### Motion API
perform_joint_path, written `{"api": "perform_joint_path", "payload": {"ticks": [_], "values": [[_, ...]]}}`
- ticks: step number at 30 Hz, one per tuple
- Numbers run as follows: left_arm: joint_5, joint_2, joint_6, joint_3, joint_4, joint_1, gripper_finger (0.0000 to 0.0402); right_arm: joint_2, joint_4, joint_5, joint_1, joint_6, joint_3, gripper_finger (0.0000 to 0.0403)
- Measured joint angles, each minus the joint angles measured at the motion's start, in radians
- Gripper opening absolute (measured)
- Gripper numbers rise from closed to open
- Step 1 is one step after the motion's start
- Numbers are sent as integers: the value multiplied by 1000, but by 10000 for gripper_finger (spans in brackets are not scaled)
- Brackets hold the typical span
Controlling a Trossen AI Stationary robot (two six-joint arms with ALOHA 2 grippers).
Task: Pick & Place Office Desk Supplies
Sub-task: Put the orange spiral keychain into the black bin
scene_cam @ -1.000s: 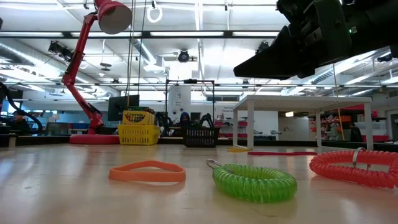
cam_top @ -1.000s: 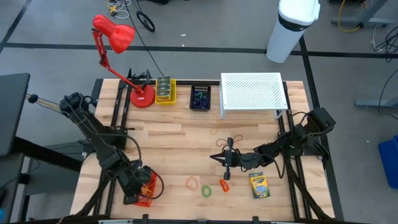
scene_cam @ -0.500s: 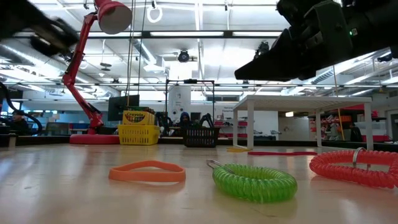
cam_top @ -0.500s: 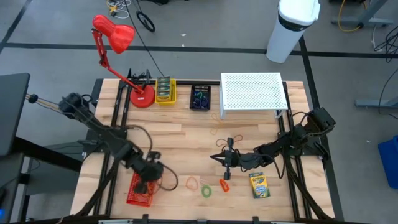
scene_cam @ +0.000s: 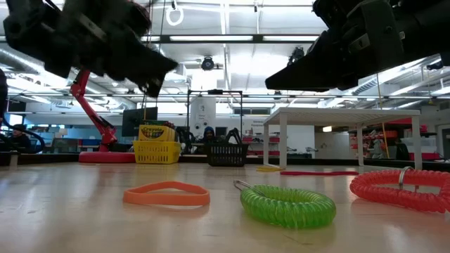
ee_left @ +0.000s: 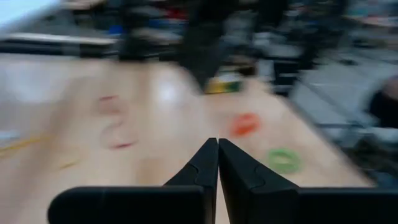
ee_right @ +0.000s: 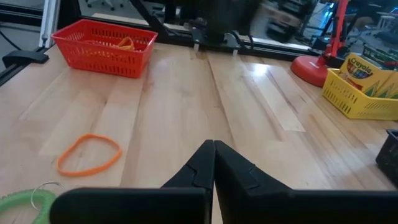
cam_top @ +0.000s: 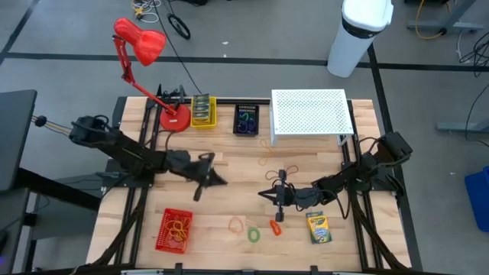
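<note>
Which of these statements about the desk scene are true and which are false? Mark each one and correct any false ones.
1. The red basket holds orange bands. True.
2. The left claw is wide open. False: it is shut and holds nothing.
3. The green coil lies inside the red basket. False: it lies on the table, beside the orange band.
4. The yellow basket stands next to the red lamp. True.
5. The right claw grips the crayon box. False: it is shut and empty.
</note>
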Motion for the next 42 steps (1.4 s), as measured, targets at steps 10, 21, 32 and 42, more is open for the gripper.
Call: {"api": "perform_joint_path", "payload": {"ticks": [10, 21, 32, 42], "values": [[-61, 138, 156, -35, 230, 19, 8, -124, -335, 111, 0, 156, 24, 12], [-143, 214, 154, -26, 292, 19, 27, -142, -985, 61, 0, 582, 185, 59], [-129, 214, 121, -26, 294, 18, 26, -141, -1018, -147, 44, 632, 205, 163], [-132, 214, 122, -26, 293, 19, 26, 79, -1100, -262, 138, 718, 416, 167]]}}
